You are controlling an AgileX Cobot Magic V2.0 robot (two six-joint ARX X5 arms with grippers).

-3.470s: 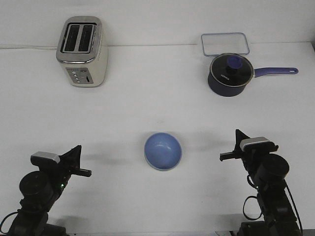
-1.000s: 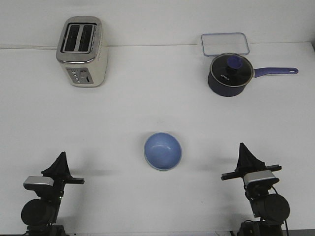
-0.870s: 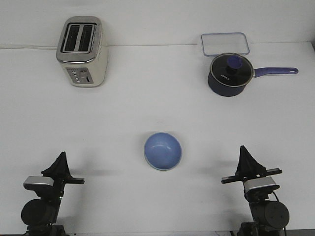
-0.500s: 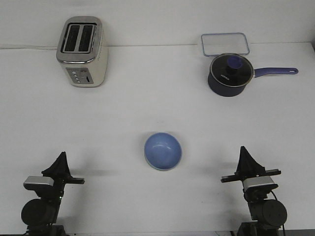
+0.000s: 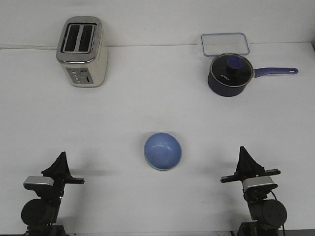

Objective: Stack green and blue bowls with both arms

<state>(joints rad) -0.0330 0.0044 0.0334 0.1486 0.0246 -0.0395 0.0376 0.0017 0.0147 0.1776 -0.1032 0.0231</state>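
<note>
the blue bowl (image 5: 163, 151) sits low in the centre of the frame with a pale green rim just showing beneath it (so the stack looks done). the left gripper (image 5: 60, 167) at lower left and the right gripper (image 5: 246, 161) at lower right hold nothing, and their jaws are shut. the best finish is probably to keep both parked well apart from the bowls.

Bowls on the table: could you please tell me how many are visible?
1: the blue bowl sits mid-table between the arms. A pale edge beneath hints another may be nested under it.

Both arm bases are cut off (bottom edge); neither claw gapes.
</note>
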